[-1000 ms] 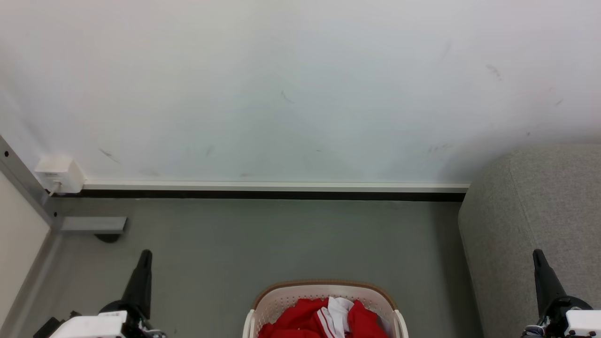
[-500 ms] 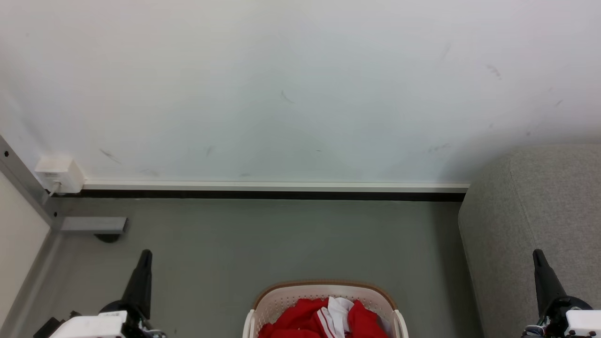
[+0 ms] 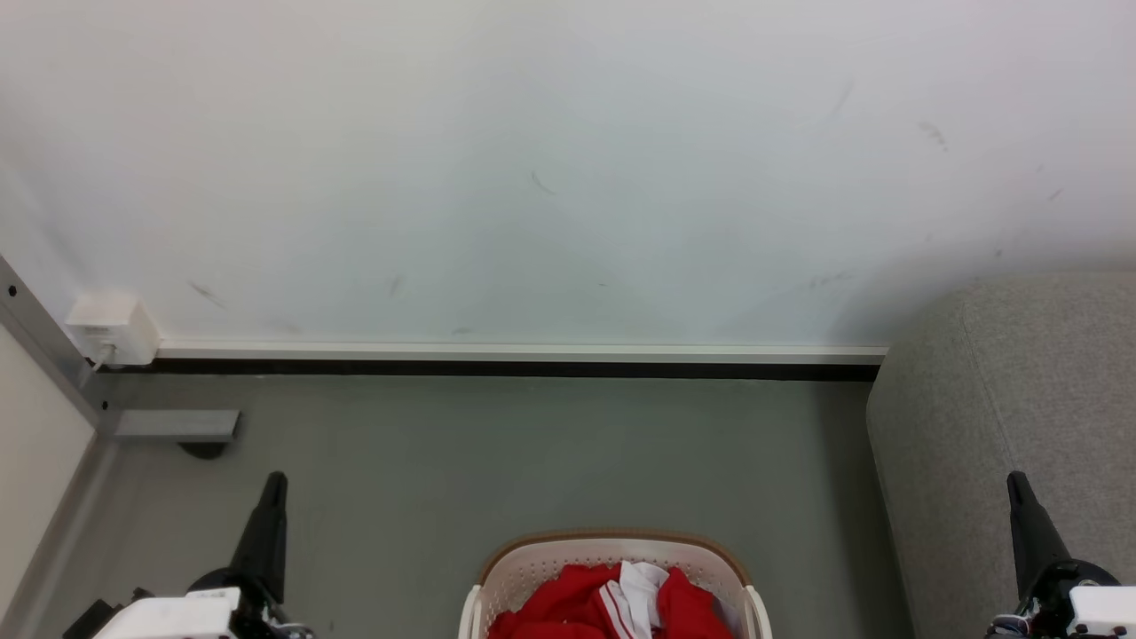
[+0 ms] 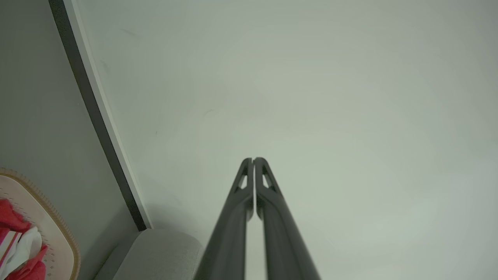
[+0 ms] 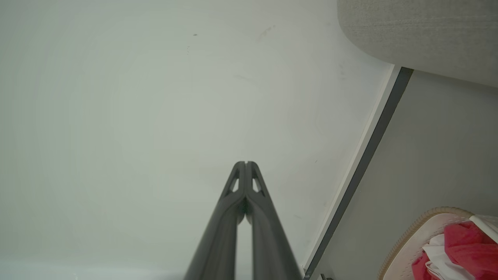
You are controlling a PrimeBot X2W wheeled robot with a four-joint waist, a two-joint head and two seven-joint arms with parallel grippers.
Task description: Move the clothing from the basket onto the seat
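The clothing [image 3: 612,608] lies heaped in the basket [image 3: 612,541], red folds with a white panel on top, so none of it has reached the seat [image 3: 1021,417]. The basket stands on the floor [image 3: 532,444] straight ahead of the robot, and the grey seat is near on its right, a short carry, I'd say. The left gripper [image 3: 275,484] and right gripper [image 3: 1014,484] flank the basket, pointing at the wall [image 3: 568,177], fingers pressed together on nothing. It looks like a waiting pose. Nothing has moved since a second ago.
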